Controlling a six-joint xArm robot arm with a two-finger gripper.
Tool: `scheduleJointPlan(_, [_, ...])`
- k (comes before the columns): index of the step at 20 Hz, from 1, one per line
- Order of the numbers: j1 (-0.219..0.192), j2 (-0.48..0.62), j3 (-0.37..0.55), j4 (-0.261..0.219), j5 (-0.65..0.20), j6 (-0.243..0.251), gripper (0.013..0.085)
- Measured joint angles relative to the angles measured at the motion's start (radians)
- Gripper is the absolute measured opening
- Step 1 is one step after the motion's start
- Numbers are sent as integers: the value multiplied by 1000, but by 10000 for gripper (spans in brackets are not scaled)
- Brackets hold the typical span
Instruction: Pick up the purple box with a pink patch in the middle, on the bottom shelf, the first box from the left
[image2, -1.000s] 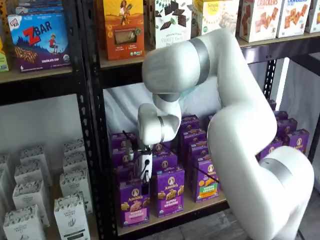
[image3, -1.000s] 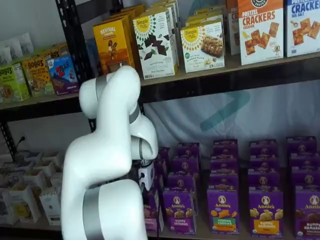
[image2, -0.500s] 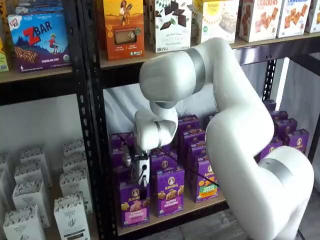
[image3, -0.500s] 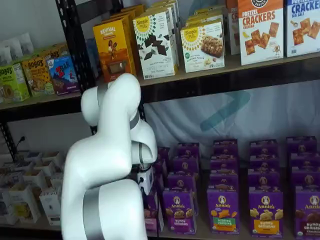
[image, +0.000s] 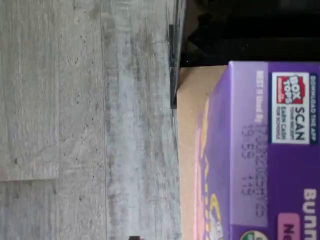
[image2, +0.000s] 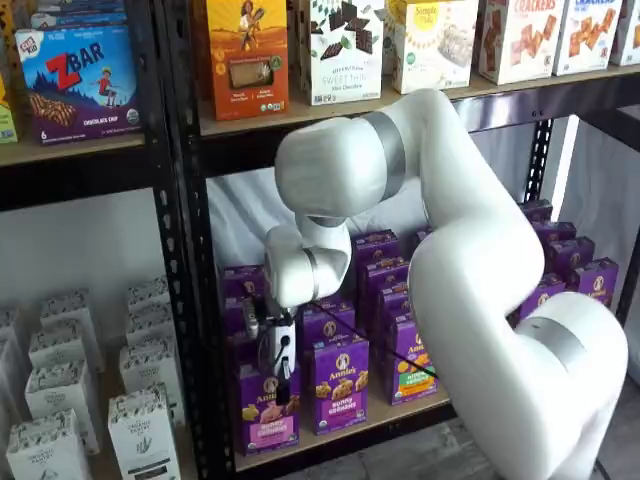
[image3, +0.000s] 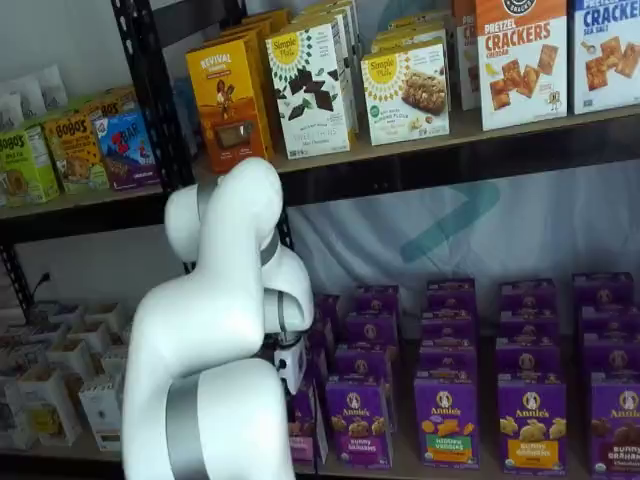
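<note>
The purple box (image2: 264, 412) with the pink patch stands at the front left of the bottom shelf (image2: 352, 434). My gripper (image2: 281, 384) hangs straight down beside it, white body above, black fingers alongside the box. The fingers are wide open, and I cannot tell whether they touch the box. In a shelf view my arm hides most of the box (image3: 304, 424), and only the gripper's white body (image3: 292, 362) shows. The wrist view shows the box's purple top (image: 270, 150) close up, with its pink front edge and the wooden board (image: 191, 120).
A purple carton with a purple patch (image2: 338, 385) stands right beside the box, then one with a green-and-orange patch (image2: 411, 362). More purple cartons fill the rows behind. A black perforated upright (image2: 190, 300) stands just to the left. White cartons (image2: 140, 420) are in the neighbouring bay.
My arm has lowered and shifted slightly left, bringing the gripper down beside the front-left purple box. The boxes have not moved.
</note>
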Motion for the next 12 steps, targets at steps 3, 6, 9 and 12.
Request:
scheduleJointPlan(3, [-1, 5, -3, -1, -6, 0, 810])
scheduleJointPlan(6, [-1, 8, -6, 4, -7, -4, 730])
scheduleJointPlan(9, [1, 12, -9, 4, -8, -3, 690])
scheduleJointPlan(12, [3, 14, -9, 0, -9, 3, 610])
